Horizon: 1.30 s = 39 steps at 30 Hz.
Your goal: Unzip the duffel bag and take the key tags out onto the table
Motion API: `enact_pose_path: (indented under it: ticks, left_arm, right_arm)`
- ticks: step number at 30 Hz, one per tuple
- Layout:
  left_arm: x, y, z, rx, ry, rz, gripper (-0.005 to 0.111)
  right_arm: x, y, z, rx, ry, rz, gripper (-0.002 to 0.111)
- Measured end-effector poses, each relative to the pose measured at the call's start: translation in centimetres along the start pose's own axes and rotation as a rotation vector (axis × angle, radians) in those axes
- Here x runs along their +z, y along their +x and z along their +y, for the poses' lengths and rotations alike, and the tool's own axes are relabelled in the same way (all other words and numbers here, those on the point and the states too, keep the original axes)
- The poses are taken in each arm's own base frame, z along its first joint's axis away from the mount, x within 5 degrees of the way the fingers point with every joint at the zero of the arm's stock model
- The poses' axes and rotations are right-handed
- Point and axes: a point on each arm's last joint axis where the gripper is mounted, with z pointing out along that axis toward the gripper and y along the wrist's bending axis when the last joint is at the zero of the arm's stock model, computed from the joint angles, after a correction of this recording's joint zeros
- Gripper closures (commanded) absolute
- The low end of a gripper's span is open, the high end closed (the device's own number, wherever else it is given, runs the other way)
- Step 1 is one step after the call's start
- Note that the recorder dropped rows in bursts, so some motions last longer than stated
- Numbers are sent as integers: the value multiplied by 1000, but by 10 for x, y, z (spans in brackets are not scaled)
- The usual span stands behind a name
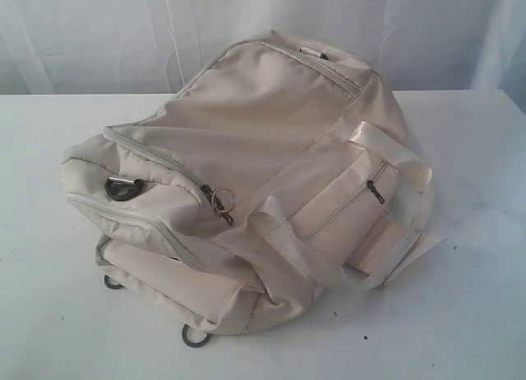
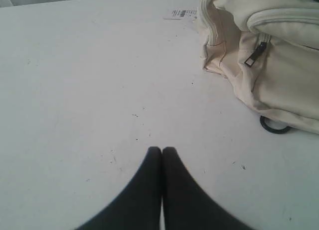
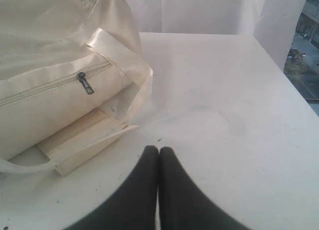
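My left gripper has two matte black fingers, smooth and broad at the base, tapering to rounded tips. My right gripper looks the same: plain black, softly curved fingers.

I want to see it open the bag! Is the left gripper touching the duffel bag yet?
Apart. The left wrist view shows bare table between the shut left gripper and the duffel bag.

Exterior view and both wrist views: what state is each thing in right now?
duffel bag, lying on the table, main zipper shut as far as visible
side pocket zipper, appears shut
left gripper, shut, empty, apart from the bag
right gripper, shut, empty, apart from the bag
key tags, not in view
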Motion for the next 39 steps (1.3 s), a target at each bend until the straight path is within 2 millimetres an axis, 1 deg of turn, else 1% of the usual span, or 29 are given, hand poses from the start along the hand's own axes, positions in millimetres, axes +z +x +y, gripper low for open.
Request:
enact_pose_path:
  ticks: [27,32,39]
  left_arm:
    - [0,-1,0,0,-1,-6,106]
    - [0,-3,1,0,-6,-33,106]
    - [-1,-11,2,0,-22,-121,106]
  right_arm:
    - [0,0,0,0,0,0,108]
    - [0,0,0,0,0,0,108]
    - [0,0,0,0,0,0,108]
